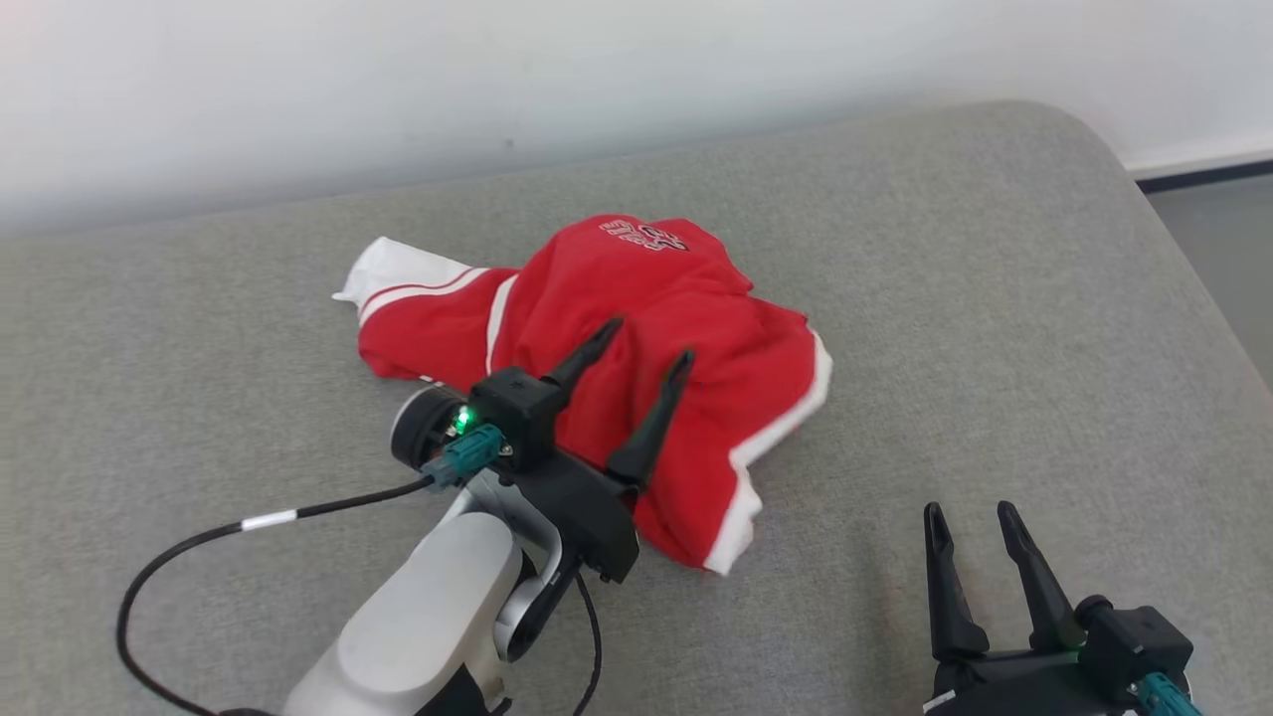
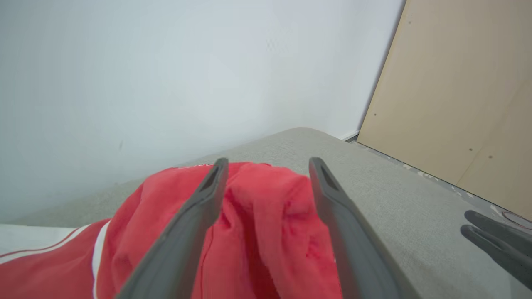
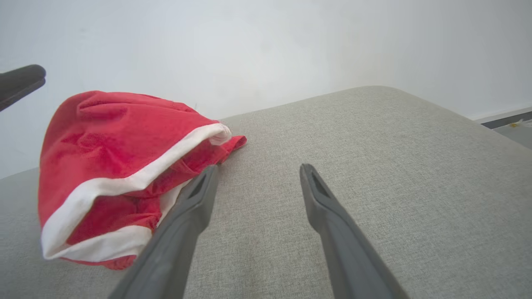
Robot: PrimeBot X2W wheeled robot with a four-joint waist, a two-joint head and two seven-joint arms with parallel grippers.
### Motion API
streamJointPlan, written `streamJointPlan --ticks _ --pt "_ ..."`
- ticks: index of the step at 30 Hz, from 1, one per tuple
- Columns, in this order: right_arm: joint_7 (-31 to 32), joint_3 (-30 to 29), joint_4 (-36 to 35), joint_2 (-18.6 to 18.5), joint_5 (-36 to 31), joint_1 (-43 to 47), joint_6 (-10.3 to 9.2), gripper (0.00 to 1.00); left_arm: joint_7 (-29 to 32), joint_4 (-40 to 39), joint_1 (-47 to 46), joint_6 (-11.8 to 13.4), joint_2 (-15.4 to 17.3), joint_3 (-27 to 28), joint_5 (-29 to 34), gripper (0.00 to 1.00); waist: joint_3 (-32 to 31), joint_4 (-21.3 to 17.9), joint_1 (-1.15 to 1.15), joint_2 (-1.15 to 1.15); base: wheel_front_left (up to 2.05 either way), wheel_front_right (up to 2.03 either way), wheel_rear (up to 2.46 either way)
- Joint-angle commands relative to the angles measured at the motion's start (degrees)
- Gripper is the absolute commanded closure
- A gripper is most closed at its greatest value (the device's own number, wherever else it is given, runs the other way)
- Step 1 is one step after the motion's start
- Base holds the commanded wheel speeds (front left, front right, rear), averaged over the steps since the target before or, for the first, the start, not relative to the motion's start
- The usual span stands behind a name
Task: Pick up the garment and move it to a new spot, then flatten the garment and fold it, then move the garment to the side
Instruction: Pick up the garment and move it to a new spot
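The garment (image 1: 636,328) is a red pair of shorts with white trim, lying crumpled in a heap in the middle of the grey cushion. My left gripper (image 1: 646,343) hovers just over the heap's near side, fingers spread open with nothing between them. In the left wrist view the garment (image 2: 266,224) bulges between and below the left gripper (image 2: 268,164). My right gripper (image 1: 970,512) stands open at the lower right, over bare cushion, apart from the cloth. In the right wrist view the garment (image 3: 120,166) lies to the left of the right gripper (image 3: 257,168).
The grey cushion (image 1: 995,298) ends at a rounded far right corner, with floor (image 1: 1223,259) beyond it. A white wall (image 1: 497,70) runs along the back. A tan panel (image 2: 457,91) stands past the cushion in the left wrist view. A black cable (image 1: 199,537) trails from my left wrist.
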Motion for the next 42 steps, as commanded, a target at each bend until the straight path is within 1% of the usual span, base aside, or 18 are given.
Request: streamJointPlan --ticks 1,4,7,10,13,14,18,21,22,24,27,30,34,40,42 --pt "-0.1 -0.1 -0.1 0.0 -0.5 0.7 -0.12 0.0 -0.6 -1.4 1.0 0.7 0.5 1.0 0.7 0.0 -1.2 1.2 0.0 0.0 0.0 0.0 0.0" --pt "-0.1 -0.3 -0.3 0.0 -0.8 1.2 -0.12 0.0 -0.8 -4.3 2.2 2.1 1.7 3.1 1.5 0.0 -1.6 1.8 0.0 0.0 0.0 0.0 0.0" --pt "-0.1 -0.2 -0.4 0.0 -1.0 1.6 -0.12 0.0 -0.8 -8.7 4.5 3.7 3.3 6.6 3.0 0.0 -1.9 1.9 0.0 0.0 0.0 0.0 0.0" --pt "-0.1 0.1 -0.4 0.0 -1.0 1.8 -0.12 0.0 -0.8 -13.1 8.9 5.8 5.3 11.1 5.1 0.0 -2.2 1.6 0.0 0.0 0.0 0.0 0.0" --pt "-0.1 0.0 -0.8 0.0 -0.6 1.9 -0.12 0.0 -0.8 -16.8 14.6 7.0 6.6 15.8 7.4 0.0 -2.5 1.6 0.0 0.0 0.0 0.0 0.0" --pt "-0.1 0.1 -0.9 0.0 -0.8 2.3 -0.12 0.0 -0.8 -19.1 18.4 7.4 7.0 18.9 8.7 0.0 -2.8 1.7 0.0 0.0 0.0 0.0 0.0" --pt "-0.1 -0.5 -1.0 0.0 -1.2 2.6 -0.12 0.0 -0.8 -23.3 25.4 7.0 5.8 25.2 11.7 0.0 -3.4 2.3 0.0 0.0 0.0 0.0 0.0" --pt "-0.1 -0.5 -1.2 0.0 -1.6 2.6 -0.12 0.0 -0.8 -26.7 29.9 6.1 3.9 30.4 14.2 0.0 -3.6 2.7 0.0 0.0 0.0 0.0 0.0" --pt "-0.1 -0.5 -1.2 0.0 -1.6 2.6 -0.12 0.0 -0.8 -26.7 29.9 6.1 3.9 30.4 14.2 0.0 -3.6 2.7 0.0 0.0 0.0 0.0 0.0" --pt "-0.1 -0.5 -1.3 0.0 -1.6 2.5 -0.12 0.0 -0.8 -29.1 32.6 5.6 1.7 34.9 15.6 0.0 -3.6 2.9 0.0 0.0 0.0 0.0 0.0" --pt "-0.1 -0.4 -1.5 0.0 -1.6 2.7 -0.12 0.0 -0.8 -30.7 36.2 4.6 -0.6 39.3 19.0 0.0 -3.8 3.3 0.0 0.0 0.0 0.0 0.0" --pt "-0.1 -0.3 -1.5 0.0 -1.6 2.8 -0.12 0.0 -0.8 -30.6 38.6 3.4 -2.1 41.1 21.9 0.0 -3.7 3.7 0.0 0.0 0.0 0.0 0.0" --pt "-0.1 -0.5 -1.6 0.0 -1.7 2.6 -0.12 0.0 -0.8 -29.7 39.9 2.2 -3.1 42.0 23.9 0.0 -3.6 4.2 0.0 0.0 0.0 0.0 0.0" --pt "-0.1 -0.5 -1.6 0.0 -2.0 2.3 -0.12 0.0 -0.8 -28.3 39.7 1.8 -3.4 42.9 25.5 0.0 -3.6 4.4 0.0 0.0 0.0 0.0 0.0" --pt "-0.1 -0.5 -1.6 0.0 -1.9 2.2 -0.12 0.0 -0.8 -27.9 39.7 2.3 -3.4 42.9 24.7 0.0 -3.6 4.4 0.0 0.0 0.0 0.0 0.0"
